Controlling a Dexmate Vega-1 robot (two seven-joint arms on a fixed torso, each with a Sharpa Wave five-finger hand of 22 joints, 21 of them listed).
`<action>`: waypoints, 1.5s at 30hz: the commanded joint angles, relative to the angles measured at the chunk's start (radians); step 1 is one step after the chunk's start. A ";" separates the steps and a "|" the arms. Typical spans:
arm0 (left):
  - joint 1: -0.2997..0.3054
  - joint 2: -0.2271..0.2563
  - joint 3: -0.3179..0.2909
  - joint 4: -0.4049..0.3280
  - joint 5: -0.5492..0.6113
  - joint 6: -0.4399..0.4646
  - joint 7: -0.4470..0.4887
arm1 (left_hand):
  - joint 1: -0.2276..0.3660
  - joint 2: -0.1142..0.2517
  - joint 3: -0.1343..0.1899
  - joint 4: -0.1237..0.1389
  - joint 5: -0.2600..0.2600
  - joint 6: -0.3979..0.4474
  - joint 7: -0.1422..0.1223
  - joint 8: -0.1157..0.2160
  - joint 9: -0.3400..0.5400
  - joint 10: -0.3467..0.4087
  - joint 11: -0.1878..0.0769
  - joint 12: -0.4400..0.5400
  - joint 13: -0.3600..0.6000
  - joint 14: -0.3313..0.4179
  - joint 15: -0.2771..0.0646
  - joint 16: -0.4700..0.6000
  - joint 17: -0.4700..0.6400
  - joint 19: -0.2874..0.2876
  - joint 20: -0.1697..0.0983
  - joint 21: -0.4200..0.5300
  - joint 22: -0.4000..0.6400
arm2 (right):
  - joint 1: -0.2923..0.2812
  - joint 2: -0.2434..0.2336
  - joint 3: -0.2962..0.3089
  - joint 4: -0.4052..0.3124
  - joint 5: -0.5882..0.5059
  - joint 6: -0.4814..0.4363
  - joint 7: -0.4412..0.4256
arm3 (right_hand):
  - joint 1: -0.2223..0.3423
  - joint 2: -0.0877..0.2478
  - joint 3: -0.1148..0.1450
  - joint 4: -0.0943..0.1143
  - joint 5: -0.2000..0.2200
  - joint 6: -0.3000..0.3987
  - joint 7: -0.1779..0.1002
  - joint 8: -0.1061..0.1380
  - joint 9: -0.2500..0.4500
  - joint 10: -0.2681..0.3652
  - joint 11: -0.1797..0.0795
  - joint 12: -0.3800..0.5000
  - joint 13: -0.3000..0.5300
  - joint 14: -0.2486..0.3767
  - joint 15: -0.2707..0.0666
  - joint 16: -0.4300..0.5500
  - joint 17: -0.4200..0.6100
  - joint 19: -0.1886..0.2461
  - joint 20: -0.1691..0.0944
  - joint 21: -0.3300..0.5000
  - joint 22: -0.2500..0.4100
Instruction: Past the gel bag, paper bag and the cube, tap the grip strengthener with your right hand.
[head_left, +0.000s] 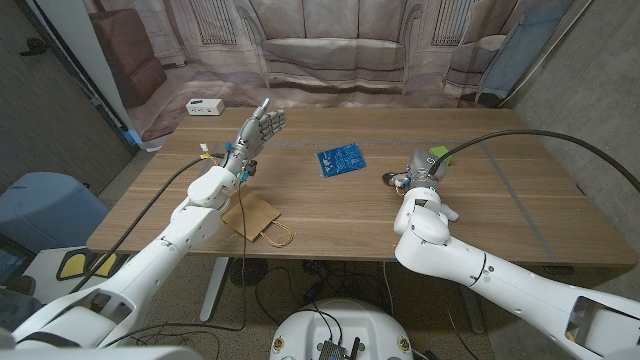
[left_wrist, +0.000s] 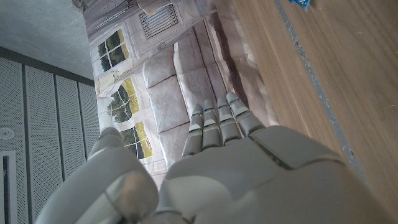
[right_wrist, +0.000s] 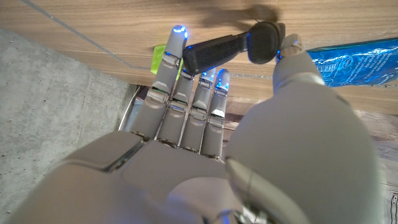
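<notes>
Altogether one grip strengthener (right_wrist: 233, 46), two hands.

Right robot hand (right_wrist: 205, 143) seen from behind, fingers (right_wrist: 171, 68) extended together, tips at black grip strengthener (right_wrist: 233, 46) held above wooden tabletop (right_wrist: 93, 25). Thumb tip beside strengthener's round end. Yellow-green object (right_wrist: 159, 57) just behind fingers. Blue gel bag (right_wrist: 354, 53) lies near thumb side.

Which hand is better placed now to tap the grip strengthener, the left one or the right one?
The right hand. Its fingers already reach the grip strengthener. The left hand is raised across the table, beyond the paper bag.
</notes>
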 joint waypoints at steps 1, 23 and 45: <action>0.001 -0.001 0.003 0.000 0.001 0.005 0.003 | 0.000 0.005 0.001 -0.007 -0.002 0.008 -0.003 -0.001 0.003 0.005 -0.001 -0.001 0.003 0.007 0.006 -0.002 0.003 0.001 0.004 -0.003 0.005 | 0.011 -0.005 -0.003 0.003 0.037 0.000 -0.003 | 0.276 0.282 -0.002 0.004 0.006 0.001 -0.005 -0.002 0.002 0.003 0.000 -0.001 0.003 0.184 -0.250 -0.002 0.006 -0.005 0.002 0.009 0.002; 0.021 0.011 -0.005 -0.024 0.001 0.005 0.014 | -0.001 0.006 0.000 -0.008 -0.002 0.008 -0.004 -0.002 0.003 0.005 0.001 -0.001 0.003 0.007 0.005 -0.002 0.003 0.001 0.005 -0.002 0.005 | 0.040 0.012 -0.040 0.035 0.168 0.000 -0.078 | 0.252 0.288 -0.009 0.010 0.006 -0.004 -0.002 -0.012 0.001 -0.003 0.004 -0.006 0.005 0.183 -0.242 -0.012 0.013 -0.009 0.004 0.017 -0.001; 0.011 0.008 0.002 -0.016 0.001 0.005 -0.002 | -0.001 0.007 0.000 -0.010 -0.001 0.009 -0.003 -0.002 0.003 0.005 0.000 -0.001 0.003 0.007 0.005 -0.002 0.003 0.001 0.004 -0.002 0.005 | 0.003 0.064 -0.012 0.085 -0.007 0.000 0.103 | 0.270 0.289 -0.004 -0.016 0.009 -0.028 -0.007 -0.031 0.001 -0.040 0.001 -0.019 0.014 0.142 -0.249 -0.035 0.028 -0.042 0.010 0.018 -0.004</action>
